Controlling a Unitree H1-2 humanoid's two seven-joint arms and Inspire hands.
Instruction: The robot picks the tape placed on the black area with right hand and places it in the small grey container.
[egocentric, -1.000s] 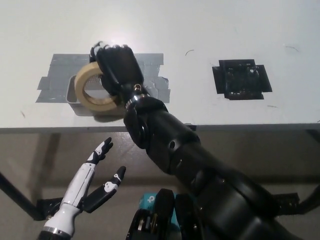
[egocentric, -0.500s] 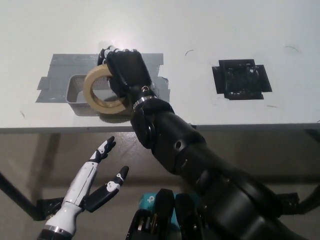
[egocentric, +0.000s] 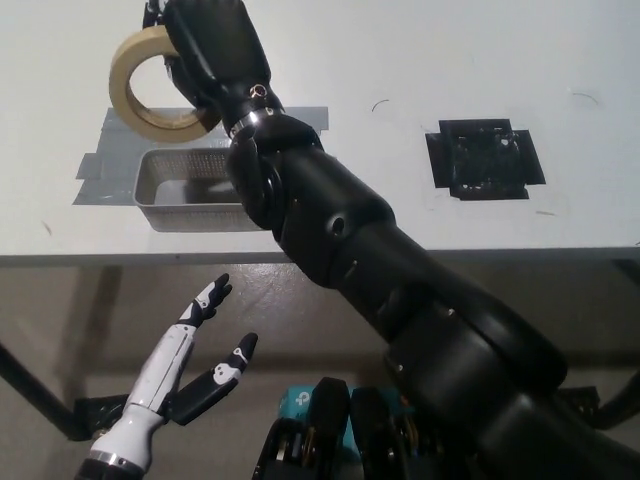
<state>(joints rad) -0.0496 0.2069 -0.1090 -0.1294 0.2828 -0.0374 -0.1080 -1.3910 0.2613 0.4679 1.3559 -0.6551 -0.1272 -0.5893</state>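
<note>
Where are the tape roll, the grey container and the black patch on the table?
tape roll (egocentric: 128, 95), head view, on its left rim
grey container (egocentric: 150, 215), head view, on its front left wall
black patch (egocentric: 485, 158), head view, on its middle

right hand: fingertips cut off by top edge | tape: right side hidden under the fingers | container: right end hidden behind forearm

- Tape: beige roll with an open centre, tilted, lifted off the counter, above the container's far left side.
- Small grey container: rectangular metal tray, upright on grey taped patch.
- Black area: square patch, well apart to the right.
</note>
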